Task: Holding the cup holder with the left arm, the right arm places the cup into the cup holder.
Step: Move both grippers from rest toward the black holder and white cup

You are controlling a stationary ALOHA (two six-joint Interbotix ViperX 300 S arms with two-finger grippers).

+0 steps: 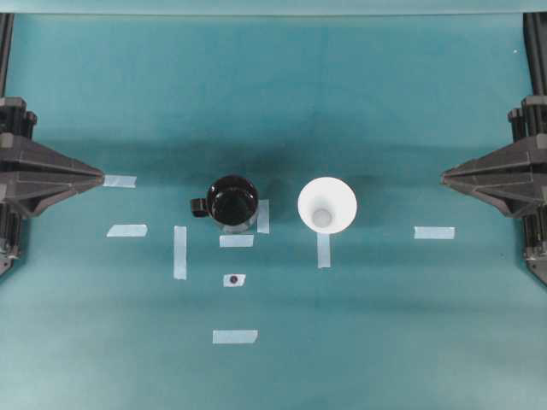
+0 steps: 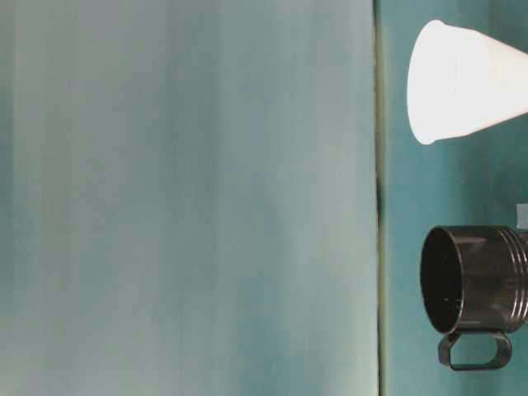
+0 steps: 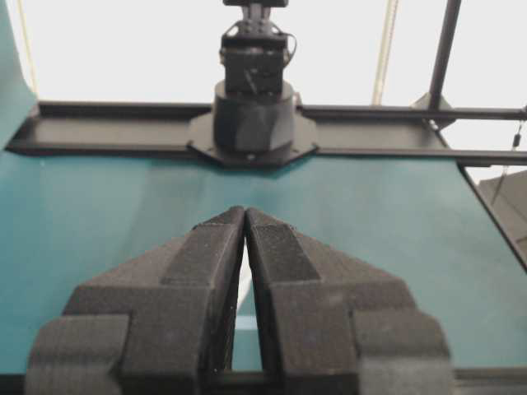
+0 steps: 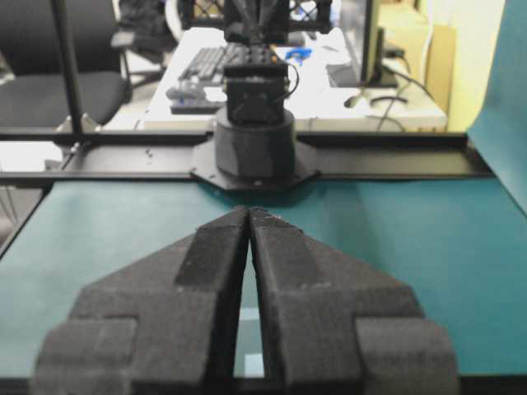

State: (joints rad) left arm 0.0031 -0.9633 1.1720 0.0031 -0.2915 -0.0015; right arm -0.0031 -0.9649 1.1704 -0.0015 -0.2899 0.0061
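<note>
**A:** Grippers first: the left gripper (image 1: 101, 178) sits at the left edge of the table (image 1: 385, 342), its jaws drawn together to a point and gripping nothing. The right gripper (image 1: 444, 177) mirrors it at the right edge, also closed and empty. Both wrist views show the fingertips meeting with only a sliver between them further back.

**B:** And the task's things?

**A:** The cup holder (image 1: 232, 202) stands upright near the middle of the table, a little toward the left edge, its stubby handle pointing left. The cup (image 1: 327, 205) stands just beside it on the right, apart from it, mouth up and resting on its small base. Pale tape strips (image 1: 237, 241) lie around both.

**B:** So nothing has started?

**A:** That's my reading. Both arms are well apart from the objects, so the step in hand is the first approach.

**B:** What does the next move call for?

**A:** I'd judge each gripper must open before reaching in. The left needs a steady hold on the holder, perhaps at the handle side. The right must take the cup's wall gently, since it looks thin and could crush, then lift it clear and lower it base first into the holder.
</note>
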